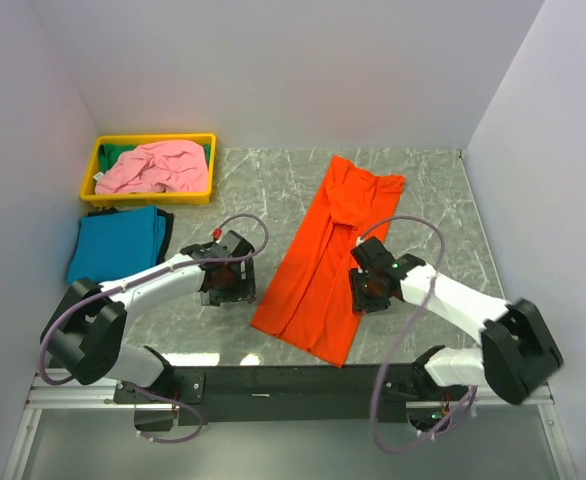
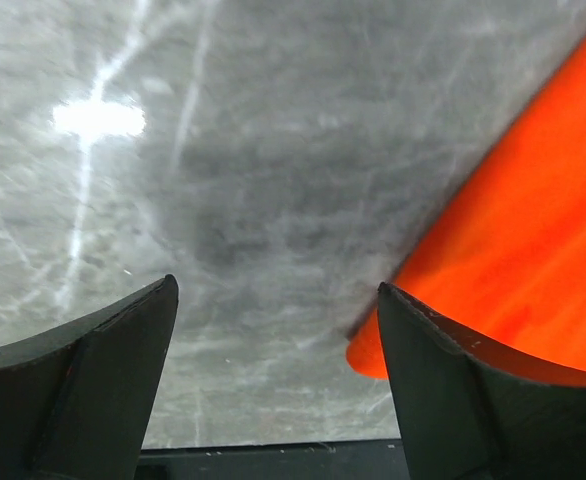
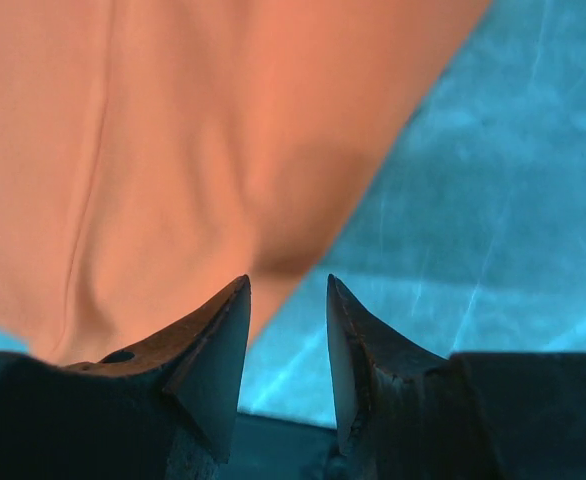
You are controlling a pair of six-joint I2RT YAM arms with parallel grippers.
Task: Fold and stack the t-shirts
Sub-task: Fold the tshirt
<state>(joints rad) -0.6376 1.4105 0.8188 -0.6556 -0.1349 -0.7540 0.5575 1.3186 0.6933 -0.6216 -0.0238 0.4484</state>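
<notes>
Two grippers flank the bright orange cloth t-shirt (image 1: 323, 255), folded long on the grey marbled table (image 1: 428, 200): left gripper (image 2: 276, 290) gapes empty, right gripper (image 3: 288, 285) part-open at its right edge, holding nothing

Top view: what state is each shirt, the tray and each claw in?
orange t-shirt: folded into a long strip, lying flat.
teal t-shirt: folded, lying flat.
pink t-shirt: crumpled, not folded.
yellow tray: holding the pink t-shirt.
left gripper: open, empty.
right gripper: partly open, empty.
</notes>
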